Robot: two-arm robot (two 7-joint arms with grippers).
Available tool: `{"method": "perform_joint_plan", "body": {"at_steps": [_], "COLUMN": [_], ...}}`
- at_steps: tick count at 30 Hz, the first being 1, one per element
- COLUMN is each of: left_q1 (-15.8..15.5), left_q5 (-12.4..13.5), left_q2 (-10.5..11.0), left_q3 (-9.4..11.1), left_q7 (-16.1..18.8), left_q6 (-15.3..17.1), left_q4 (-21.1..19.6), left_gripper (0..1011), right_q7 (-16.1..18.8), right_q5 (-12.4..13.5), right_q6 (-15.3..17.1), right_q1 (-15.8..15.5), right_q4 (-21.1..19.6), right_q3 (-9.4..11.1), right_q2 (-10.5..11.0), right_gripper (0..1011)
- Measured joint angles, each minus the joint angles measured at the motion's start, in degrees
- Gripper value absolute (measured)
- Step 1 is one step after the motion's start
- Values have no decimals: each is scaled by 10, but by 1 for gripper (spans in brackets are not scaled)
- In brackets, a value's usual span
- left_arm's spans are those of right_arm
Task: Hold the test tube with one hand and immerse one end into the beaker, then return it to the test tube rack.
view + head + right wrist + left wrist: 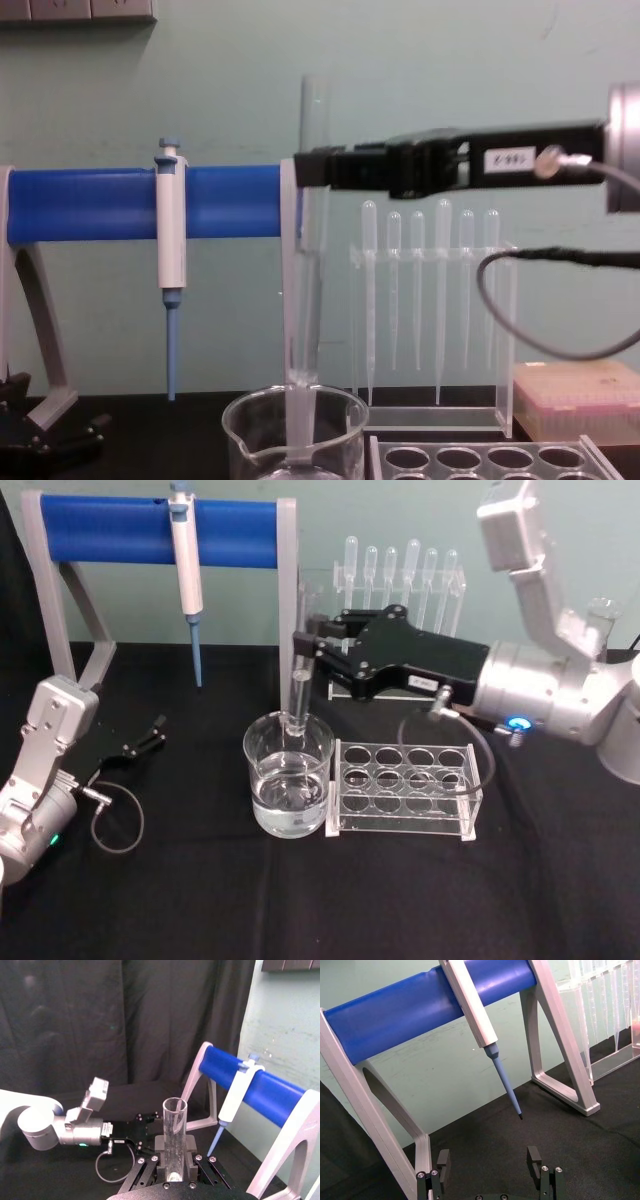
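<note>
The test tube (299, 695) stands upright with my right gripper (304, 646) shut on its upper part, and its open rim shows in the right wrist view (174, 1106). Its round lower end is about level with the beaker's rim, above the water. From the chest the test tube (311, 260) points down at the beaker (250, 440), with the right gripper (310, 168) reaching in from the right. My left gripper (489, 1162) is open and holds nothing, parked low at the table's left (150, 737).
A clear tube rack (405, 785) stands right beside the beaker. Behind are a pipette stand (400, 575) and a blue-bar frame (110, 530) holding a white-and-blue pipettor (187, 560). A pink-topped box (580, 400) sits at the far right. The right arm's cable (480, 750) loops above the rack.
</note>
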Motion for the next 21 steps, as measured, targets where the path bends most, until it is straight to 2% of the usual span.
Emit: {"method": "perform_joint_plan", "body": {"at_steps": [9, 21], "left_q1": [0, 0], "left_q5": [0, 0], "left_q2": [0, 0], "left_q3": [0, 0], "left_q7": [0, 0], "left_q6": [0, 0], "left_q4": [0, 0], "left_gripper": [1000, 1000], "right_q7": [-2, 5], "right_q5": [-33, -73], "right_q6": [-36, -80], "right_q1": [2, -11], "right_q4": [70, 139], "right_q3": [-25, -40], "right_q2": [-34, -67], "right_gripper": [238, 238]}}
